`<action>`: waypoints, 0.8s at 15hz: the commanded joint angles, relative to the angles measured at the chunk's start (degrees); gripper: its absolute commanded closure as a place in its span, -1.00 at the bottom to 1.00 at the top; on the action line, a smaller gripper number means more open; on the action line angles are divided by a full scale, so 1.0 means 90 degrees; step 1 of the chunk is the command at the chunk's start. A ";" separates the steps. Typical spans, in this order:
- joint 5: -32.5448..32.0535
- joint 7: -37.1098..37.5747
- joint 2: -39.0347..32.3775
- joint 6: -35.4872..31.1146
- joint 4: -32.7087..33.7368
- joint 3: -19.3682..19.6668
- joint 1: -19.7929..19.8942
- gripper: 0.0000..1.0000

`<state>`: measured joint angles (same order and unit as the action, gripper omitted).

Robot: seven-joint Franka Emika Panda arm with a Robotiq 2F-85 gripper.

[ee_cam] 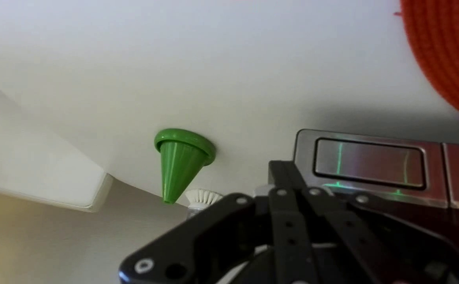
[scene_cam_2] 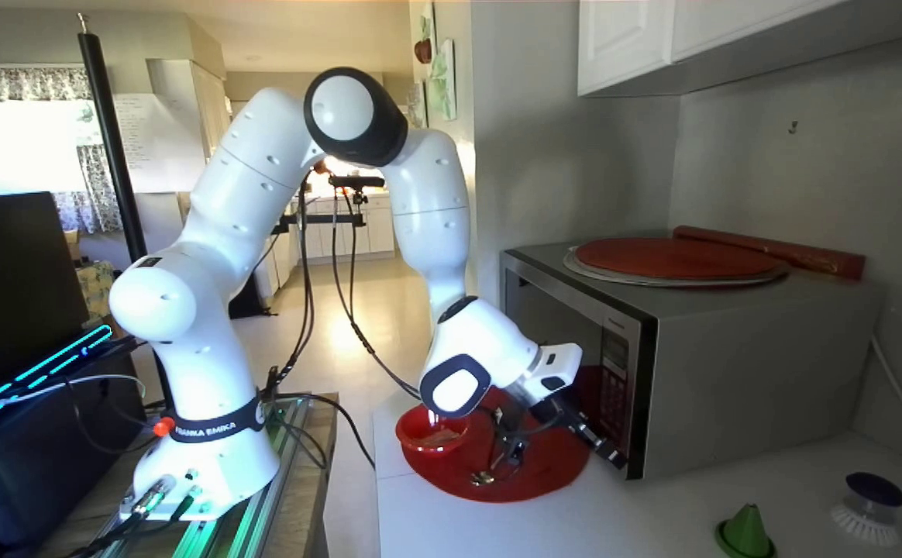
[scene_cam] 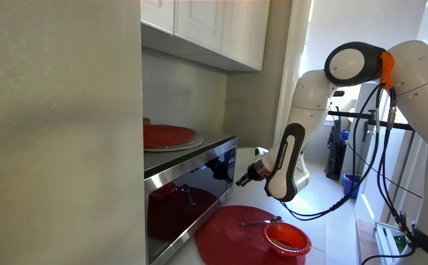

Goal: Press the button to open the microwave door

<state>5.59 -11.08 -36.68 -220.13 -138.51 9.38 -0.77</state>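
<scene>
The silver microwave stands on the counter with its door (scene_cam: 184,209) shut; the dark glass also shows in an exterior view (scene_cam_2: 556,314). The button (ee_cam: 369,163) is a wide framed rectangle at the bottom corner of the microwave's front, below the control panel (scene_cam_2: 614,380). My gripper (ee_cam: 286,169) is shut with its fingertips together and nothing between them. In the wrist view its tips lie just left of the button. In both exterior views the gripper (scene_cam: 239,183) (scene_cam_2: 614,456) is at the front's lower corner; I cannot tell whether it touches. The arm partly hides the door.
A red bowl (scene_cam: 287,239) and a spoon (scene_cam: 258,222) lie on a red round mat (scene_cam: 228,235) before the microwave. A green cone (ee_cam: 182,161) and a brush (scene_cam_2: 869,504) stand beside it. Red mats (scene_cam_2: 676,258) lie on top, under white cabinets (scene_cam: 199,22).
</scene>
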 commanded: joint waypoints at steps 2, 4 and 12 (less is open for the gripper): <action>-0.0134 -0.0457 0.0771 0.0910 -0.0491 0.0293 -0.0131 1.00; -0.0183 -0.0600 0.0992 0.1291 -0.0620 0.0358 -0.0178 1.00; -0.0391 -0.0557 0.1530 0.2105 -0.0845 0.0300 -0.0286 1.00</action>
<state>4.03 -17.58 -25.44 -202.26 -144.63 12.65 -3.50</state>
